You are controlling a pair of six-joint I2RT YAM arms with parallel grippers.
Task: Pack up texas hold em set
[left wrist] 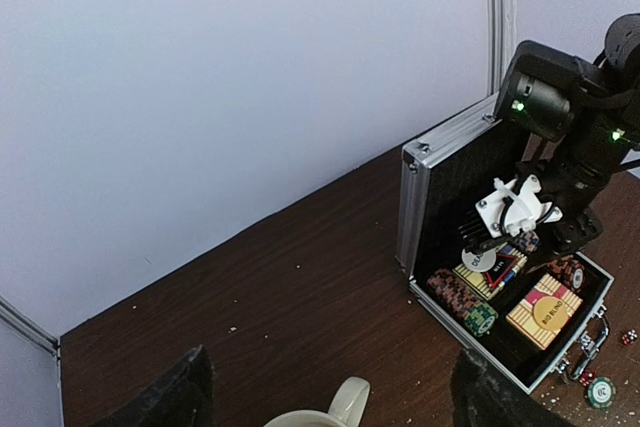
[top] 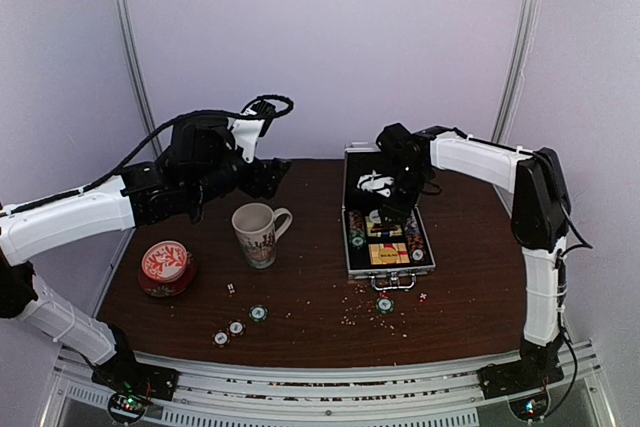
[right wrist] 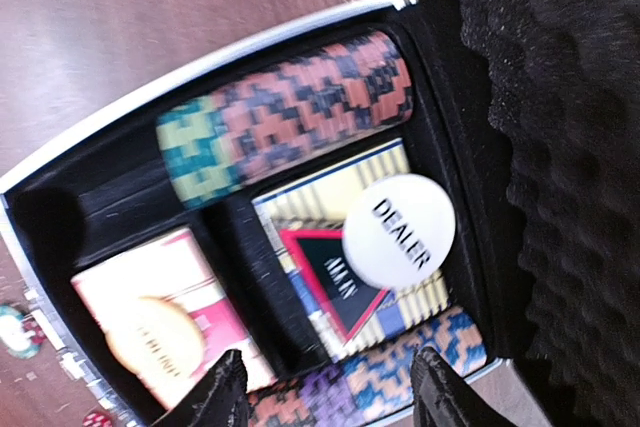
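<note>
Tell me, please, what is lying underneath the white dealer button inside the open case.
The dealer button lies on the blue-yellow card box in the case. It covers part of the red-and-black all-in marker on the box, so the print beneath cannot be seen.

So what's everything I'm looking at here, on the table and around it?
briefcase: one, silver with black lining, open, right of centre
chip rows: two, mixed colours, in the briefcase
card boxes: two, blue-yellow and pink-yellow, in the briefcase
dealer button: one, white, on the blue-yellow box
loose chips: four, table front
dice: a few, tiny, table front
mug: one, white patterned, centre-left
tin: one, red-white, left
left gripper: open, empty, behind the mug
right gripper: open, empty, over the briefcase
</note>
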